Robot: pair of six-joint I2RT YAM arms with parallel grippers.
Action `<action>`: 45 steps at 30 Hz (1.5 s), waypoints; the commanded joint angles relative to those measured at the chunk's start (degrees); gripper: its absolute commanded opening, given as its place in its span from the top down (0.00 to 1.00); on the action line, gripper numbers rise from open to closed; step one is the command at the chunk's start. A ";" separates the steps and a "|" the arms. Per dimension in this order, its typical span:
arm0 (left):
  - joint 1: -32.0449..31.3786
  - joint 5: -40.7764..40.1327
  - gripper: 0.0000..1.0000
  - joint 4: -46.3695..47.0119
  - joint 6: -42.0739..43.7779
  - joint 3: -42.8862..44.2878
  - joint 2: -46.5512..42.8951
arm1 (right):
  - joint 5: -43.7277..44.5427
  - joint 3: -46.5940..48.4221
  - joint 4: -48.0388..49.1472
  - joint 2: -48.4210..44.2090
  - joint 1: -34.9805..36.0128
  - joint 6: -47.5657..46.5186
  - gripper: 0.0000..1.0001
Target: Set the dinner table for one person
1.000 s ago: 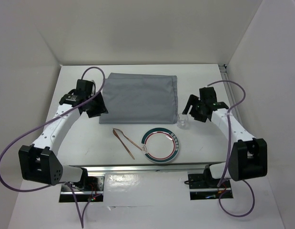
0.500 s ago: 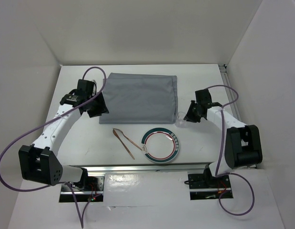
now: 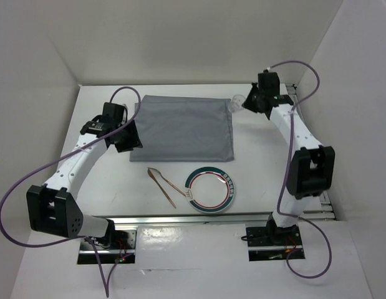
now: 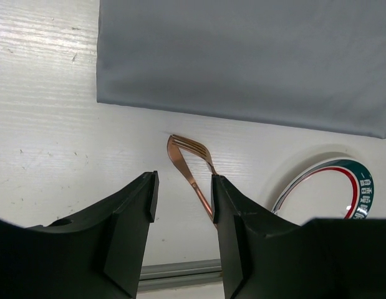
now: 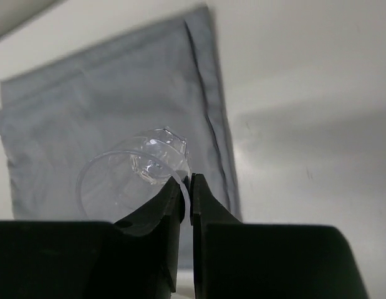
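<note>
My right gripper [image 3: 246,103] [image 5: 188,185] is shut on the rim of a clear glass [image 3: 237,101] [image 5: 135,172]. It holds the glass tilted in the air over the far right corner of the grey cloth [image 3: 183,128] [image 5: 86,112]. My left gripper [image 3: 131,143] [image 4: 183,193] is open and empty, above the white dinner table [image 3: 261,162] near the cloth's [image 4: 242,56] left front corner. Past its fingertips lie a copper fork [image 4: 193,168] [image 3: 163,184] and a second copper utensil, forming a V. A green-and-red-rimmed plate [image 3: 209,189] [image 4: 320,180] sits right of them.
White walls close in the table at the back and on both sides. A metal rail [image 3: 193,219] runs along the near edge, and a strip [image 3: 295,93] lines the far right side. Purple cables loop off both arms.
My right gripper shut on the glass beside the plate, lifted it and carried it back to the cloth's far right corner. The left arm has hardly moved.
</note>
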 commanded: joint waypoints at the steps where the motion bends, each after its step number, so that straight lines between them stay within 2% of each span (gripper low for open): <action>1: -0.24 -0.98 0.44 0.78 0.94 2.24 0.05 | -1.67 10.13 -0.22 11.30 -0.39 -1.99 1.00; 4: -0.24 -3.27 0.44 -0.62 -0.37 2.24 0.67 | -1.68 25.84 -3.20 21.59 0.92 -1.99 1.00; 9: -0.24 -3.80 0.44 -1.15 -0.38 1.19 1.20 | -1.15 37.84 -6.28 32.58 2.16 -1.99 1.00; 12: -0.24 -3.28 0.44 -1.15 -0.38 1.18 1.20 | -1.15 39.87 -6.99 36.89 2.69 -1.99 1.00; 24: -0.24 -2.22 0.44 -0.63 0.24 0.13 1.72 | 3.94 39.35 -5.94 40.69 4.35 -1.99 0.98; 27: -0.24 -2.22 0.44 -0.63 0.76 0.13 1.11 | 3.95 39.87 -5.41 41.39 4.36 -1.99 0.80; 28: -0.24 -2.22 0.43 -0.63 0.77 0.13 1.11 | 3.95 40.39 -5.41 41.91 4.36 -1.99 0.68; 30: -0.24 -2.22 0.41 -1.15 1.38 0.13 0.58 | 3.42 41.97 -4.88 42.44 4.36 -1.99 0.50; 31: -0.24 -2.22 0.40 -1.15 1.90 0.74 -0.03 | 2.73 43.90 -4.88 43.05 4.88 -1.99 0.37; 33: -0.24 -1.70 0.39 -2.47 1.91 0.74 -0.65 | 2.02 45.93 -6.28 43.06 4.88 -1.99 0.25; 34: -0.85 -1.69 0.37 -2.47 2.52 1.44 -1.26 | 1.49 47.16 -6.29 43.06 4.88 -1.99 0.22; 35: -1.64 -1.69 0.30 -3.17 2.52 1.45 -1.79 | 1.49 47.17 -6.29 43.06 4.88 -1.99 0.18; 36: -2.17 -1.69 0.29 -3.70 2.52 2.06 -1.79 | 1.49 47.78 -6.29 41.67 4.88 -1.99 0.11; 39: -4.79 -1.69 0.27 -3.70 2.52 2.06 -2.41 | 0.87 47.78 -6.29 37.72 4.88 -1.99 0.03; 43: -10.16 -0.46 0.27 -3.18 -0.46 0.40 -2.93 | 0.87 45.33 -6.81 30.51 4.88 -2.52 0.00; 45: -14.36 -0.46 0.27 -2.48 -2.48 -0.13 -2.93 | 1.58 40.51 -6.81 24.03 4.88 -2.52 0.00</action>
